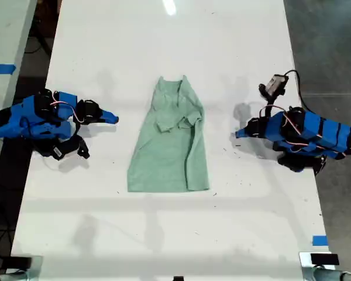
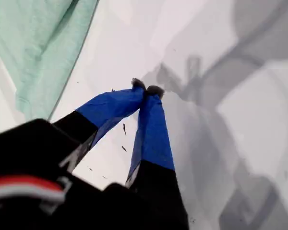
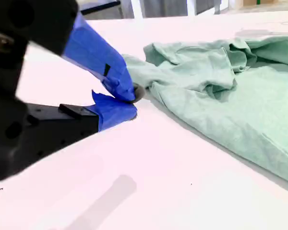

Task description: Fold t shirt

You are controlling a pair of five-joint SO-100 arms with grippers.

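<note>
The t shirt point(image 1: 169, 152) lies on the white table point(image 1: 175, 240), neck towards the far edge and straight hem towards the near edge, with both sleeves folded in over the chest. My first gripper point(image 1: 238, 134) rests to the exterior view's right of the shirt, shut and holding nothing point(image 2: 145, 88). A corner of the shirt point(image 2: 38, 43) shows off to one side of it. My second gripper point(image 1: 114, 119) sits to the exterior view's left of the shirt, also shut and holding nothing point(image 3: 133, 103), a short way from the shirt's rumpled shoulder point(image 3: 182, 62).
A second table point(image 1: 6, 29) with blue tape point(image 1: 0, 68) stands at the exterior view's left. Another blue tape mark point(image 1: 319, 240) is near the table's front corner on the exterior view's right. A cable point(image 1: 298, 88) loops behind the first arm.
</note>
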